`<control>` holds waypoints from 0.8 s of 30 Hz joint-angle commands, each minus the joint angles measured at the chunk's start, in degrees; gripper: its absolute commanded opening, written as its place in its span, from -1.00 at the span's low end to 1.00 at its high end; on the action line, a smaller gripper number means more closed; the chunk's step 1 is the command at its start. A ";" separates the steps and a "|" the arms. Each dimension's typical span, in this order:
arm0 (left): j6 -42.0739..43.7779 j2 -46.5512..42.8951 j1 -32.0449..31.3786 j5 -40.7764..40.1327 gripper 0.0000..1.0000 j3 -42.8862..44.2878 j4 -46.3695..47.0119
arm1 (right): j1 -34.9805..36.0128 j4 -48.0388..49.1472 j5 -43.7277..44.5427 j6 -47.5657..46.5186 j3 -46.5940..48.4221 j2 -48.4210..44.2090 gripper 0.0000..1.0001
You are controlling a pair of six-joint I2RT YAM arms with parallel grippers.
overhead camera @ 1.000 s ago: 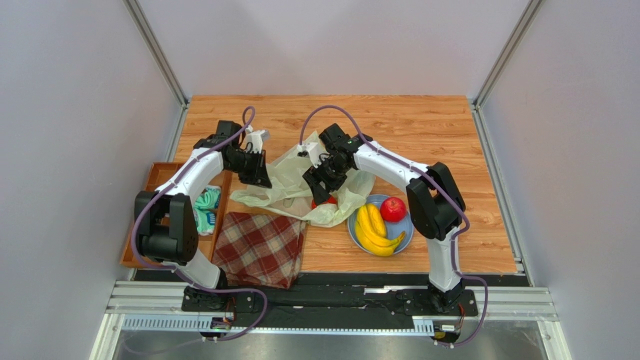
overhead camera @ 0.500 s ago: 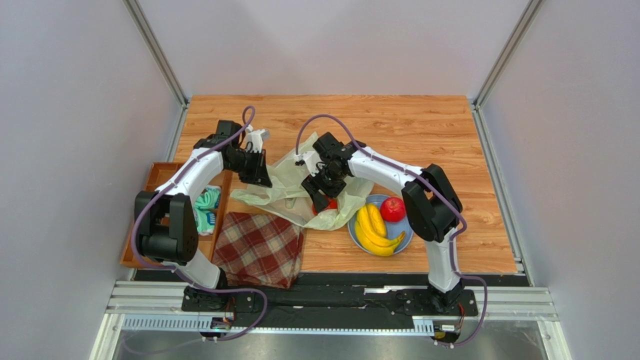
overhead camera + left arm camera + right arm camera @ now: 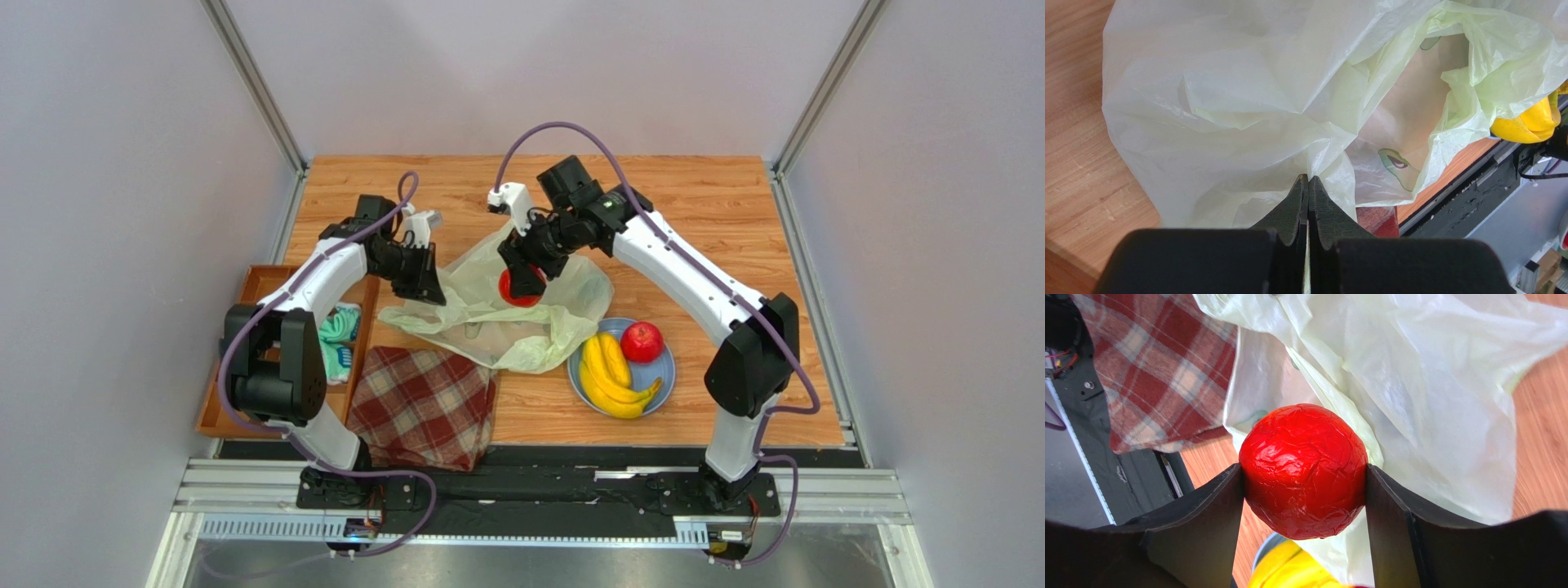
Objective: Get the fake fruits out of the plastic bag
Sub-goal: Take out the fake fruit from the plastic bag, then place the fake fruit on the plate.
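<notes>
Wooden table (image 3: 736, 196), pale grey walls (image 3: 123, 184)

- The plastic bag (image 3: 515, 321) is thin, crinkly and pale yellow-green. It lies crumpled on the table (image 3: 687, 208), and the left gripper (image 3: 1308, 179) pinches its left edge.
- One shiny red round fruit (image 3: 1303, 470) is squeezed in the right gripper (image 3: 520, 279), just above the bag.
- A yellow banana bunch (image 3: 613, 377) and another red fruit (image 3: 640, 342) lie on the blue plate (image 3: 670, 365), beside the bag.

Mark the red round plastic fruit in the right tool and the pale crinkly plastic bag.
red round plastic fruit (image 3: 1303, 468), right wrist view, centre
pale crinkly plastic bag (image 3: 491, 325), top view, middle
</notes>
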 commanded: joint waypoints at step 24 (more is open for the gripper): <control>-0.56 0.68 -0.03 2.80 -1.00 1.61 2.05 | -18.00 -1.86 13.90 -26.05 -52.02 -36.50 0.09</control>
